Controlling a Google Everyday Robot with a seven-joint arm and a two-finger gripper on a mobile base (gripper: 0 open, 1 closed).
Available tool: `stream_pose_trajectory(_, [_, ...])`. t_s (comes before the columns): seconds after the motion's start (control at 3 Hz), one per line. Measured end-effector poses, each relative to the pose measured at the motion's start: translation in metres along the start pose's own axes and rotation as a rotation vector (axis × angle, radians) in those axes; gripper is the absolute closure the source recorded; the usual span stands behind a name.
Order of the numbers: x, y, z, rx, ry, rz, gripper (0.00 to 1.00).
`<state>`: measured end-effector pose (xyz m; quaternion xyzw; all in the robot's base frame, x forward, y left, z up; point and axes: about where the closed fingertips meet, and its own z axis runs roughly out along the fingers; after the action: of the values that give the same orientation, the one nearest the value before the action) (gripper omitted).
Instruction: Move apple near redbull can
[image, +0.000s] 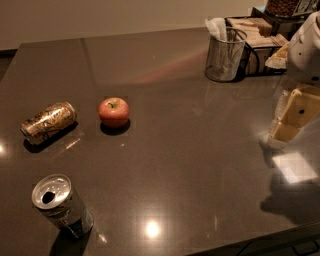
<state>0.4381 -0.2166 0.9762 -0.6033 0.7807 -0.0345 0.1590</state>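
Observation:
The apple (114, 112) is red-orange with a yellowish patch and a short stem. It sits on the dark countertop (200, 165), left of centre. The redbull can (62, 205), silver with blue patches and an open shiny top, stands at the front left, well in front of the apple. My gripper (289, 125), with cream-coloured fingers under a white arm, hangs over the right edge of the countertop, far to the right of the apple and holding nothing that I can see.
A gold-and-brown patterned can (48, 122) lies on its side left of the apple. A wire mesh cup with napkins (225, 55) and a dark box of packets (260, 42) stand at the back right.

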Motion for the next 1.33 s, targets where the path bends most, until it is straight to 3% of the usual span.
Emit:
stream_pose_trajectory(0.33, [0.000,0.000,0.000,0.000,0.000,0.000,0.00])
stream_pose_trajectory(0.67, [-0.022,-0.017,0.007,-0.004,-0.054,-0.015,0.00])
stream_pose_trajectory(1.0, [-0.067,-0.040,0.024,-0.033,-0.144,-0.032,0.00])
stream_pose_trajectory(1.33, [-0.121,-0.047,0.042,-0.073,-0.246,-0.052,0.00])
